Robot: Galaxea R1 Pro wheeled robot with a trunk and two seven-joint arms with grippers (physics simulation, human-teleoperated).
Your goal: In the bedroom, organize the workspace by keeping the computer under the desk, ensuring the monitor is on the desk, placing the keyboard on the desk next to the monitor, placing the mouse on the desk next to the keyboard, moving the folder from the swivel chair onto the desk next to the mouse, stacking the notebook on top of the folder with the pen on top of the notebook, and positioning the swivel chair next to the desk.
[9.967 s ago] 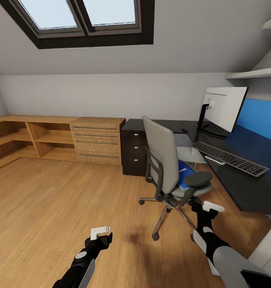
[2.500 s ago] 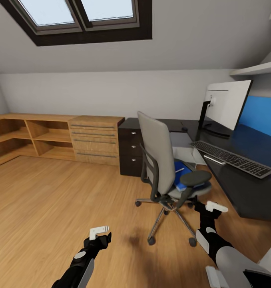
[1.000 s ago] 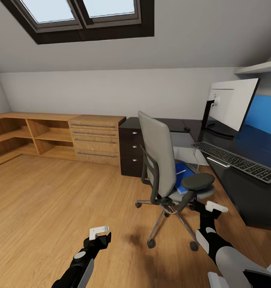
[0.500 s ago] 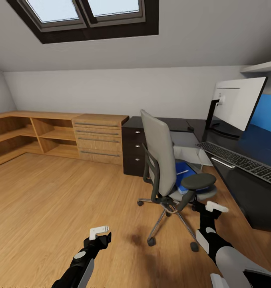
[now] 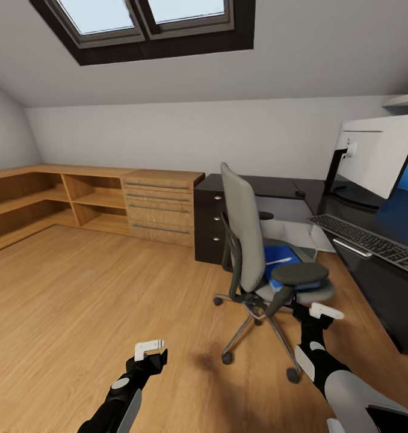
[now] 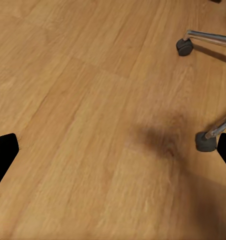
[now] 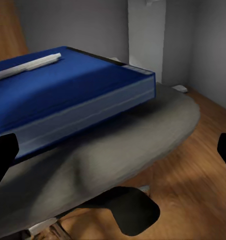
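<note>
Attic home office, seemingly: skylight [image 5: 147,21], desk [image 5: 372,270].

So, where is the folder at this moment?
In the head view the folder lies on the seat of the swivel chair, right of centre, just ahead of the right gripper.

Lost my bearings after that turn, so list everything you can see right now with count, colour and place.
swivel chair: one, grey, beside the desk
folder: one, blue, on the chair seat
white pen-like stick: one, on the folder
desk: one, black, right side
drawer unit: one, dark, behind the chair
monitor: one, white back, on the desk
keyboard: one, dark grey, on the desk
computer: one, light grey, under the desk
oak shelving: along the left wall
skylight: one, overhead
left pincer: open, over the floor
right pincer: open, by the seat
</note>
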